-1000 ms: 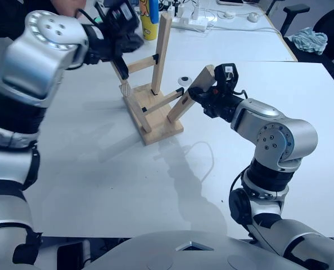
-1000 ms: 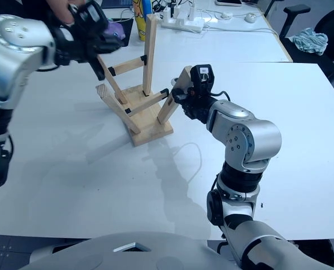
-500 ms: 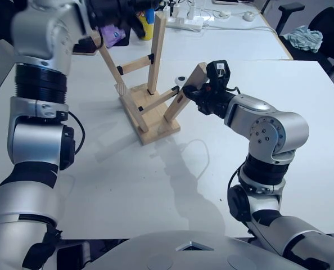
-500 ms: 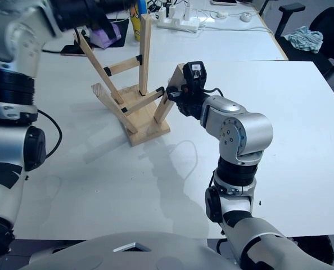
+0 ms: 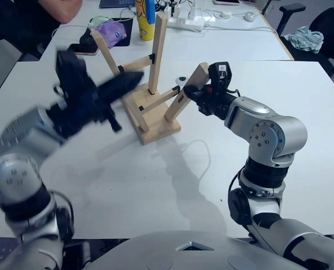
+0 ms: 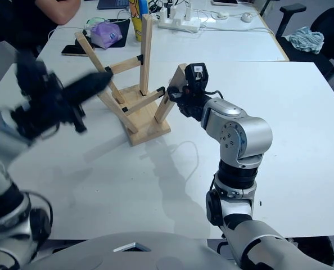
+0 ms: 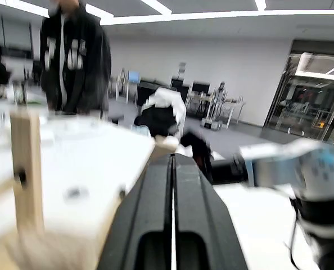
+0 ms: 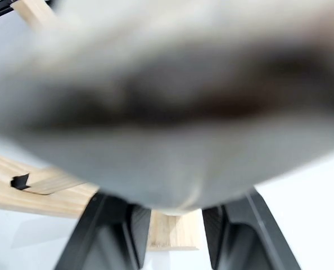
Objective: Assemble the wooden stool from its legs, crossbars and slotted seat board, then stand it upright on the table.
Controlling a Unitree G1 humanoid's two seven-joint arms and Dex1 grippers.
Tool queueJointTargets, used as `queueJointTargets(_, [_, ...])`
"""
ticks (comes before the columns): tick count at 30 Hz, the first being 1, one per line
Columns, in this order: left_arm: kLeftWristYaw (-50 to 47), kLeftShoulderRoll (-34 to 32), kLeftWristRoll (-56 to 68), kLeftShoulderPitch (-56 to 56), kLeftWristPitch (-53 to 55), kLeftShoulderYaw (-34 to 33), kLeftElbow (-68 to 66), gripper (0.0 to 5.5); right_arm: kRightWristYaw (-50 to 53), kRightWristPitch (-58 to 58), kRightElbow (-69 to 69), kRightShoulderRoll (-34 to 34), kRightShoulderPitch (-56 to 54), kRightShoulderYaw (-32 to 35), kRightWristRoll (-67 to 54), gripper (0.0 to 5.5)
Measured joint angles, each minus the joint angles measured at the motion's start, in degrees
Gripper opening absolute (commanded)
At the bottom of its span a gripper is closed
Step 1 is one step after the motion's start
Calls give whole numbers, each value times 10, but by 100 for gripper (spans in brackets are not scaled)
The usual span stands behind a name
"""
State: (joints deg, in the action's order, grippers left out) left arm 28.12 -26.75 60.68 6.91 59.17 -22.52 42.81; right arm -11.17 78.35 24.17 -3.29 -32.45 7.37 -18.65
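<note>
The wooden stool (image 5: 151,95) lies tilted with its legs up, the seat board (image 5: 156,125) resting on the white table (image 5: 156,180). My right gripper (image 5: 196,90) is shut on the upper end of the right-hand leg (image 8: 170,230), with a finger on either side of the wood. My left gripper (image 5: 132,80) hangs high over the table left of the stool, blurred and shut on nothing, its tip near the crossbar between the two far legs. The left wrist view has its fingers (image 7: 150,214) pressed together, with a stool leg (image 7: 26,169) beside them.
Behind the stool, on the far table, stand a yellow bottle (image 5: 149,14), a purple object (image 5: 112,32), a phone (image 5: 82,49) and a power strip (image 5: 186,22). A small white disc (image 5: 182,80) lies by the held leg. The shadow of a thin cable loop (image 5: 203,149) lies right of the seat board.
My left arm has come away from the top of the far-left leg and swung aside to the left of the stool. The right gripper still holds its leg.
</note>
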Motion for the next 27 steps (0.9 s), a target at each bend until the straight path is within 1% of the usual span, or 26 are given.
queueJointTargets(2, [6,-3,-17,-113,-7,4,36,72,-2,-4,-1,-4,6,1,-2,105])
queueJointTargets(4, [21,-8,-69,-212,-39,17,50,103,-4,-9,-6,-14,10,1,-6,105])
queueJointTargets(6, [35,-15,-126,-277,-83,39,51,134,-9,-16,-19,-28,10,2,-10,105])
queueJointTargets(7, [39,-16,-144,-281,-102,51,48,149,-10,-20,-25,-33,10,1,-12,105])
queueJointTargets(11, [48,-17,-203,-260,-172,100,17,196,-14,-32,-47,-44,6,-8,-21,105])
queueJointTargets(12, [48,-17,-206,-255,-178,102,12,219,-14,-34,-50,-45,4,-11,-21,105])
queueJointTargets(14, [49,-22,-210,-242,-191,102,8,245,-16,-38,-59,-49,2,-15,-23,105])
queueJointTargets(15, [49,-26,-209,-235,-194,99,7,248,-16,-40,-63,-50,2,-16,-24,105])
queueJointTargets(19, [50,-54,-190,-195,-199,57,0,248,-16,-43,-70,-53,2,-20,-25,105])
queueJointTargets(22, [59,-79,-191,-166,-202,46,-23,248,-16,-46,-73,-53,2,-20,-27,105])
queueJointTargets(24, [67,-94,-200,-141,-207,48,-41,272,-16,-48,-75,-54,2,-20,-27,105])
queueJointTargets(27, [85,-119,-236,-100,-234,73,-78,317,-16,-56,-83,-53,2,-24,-29,105])
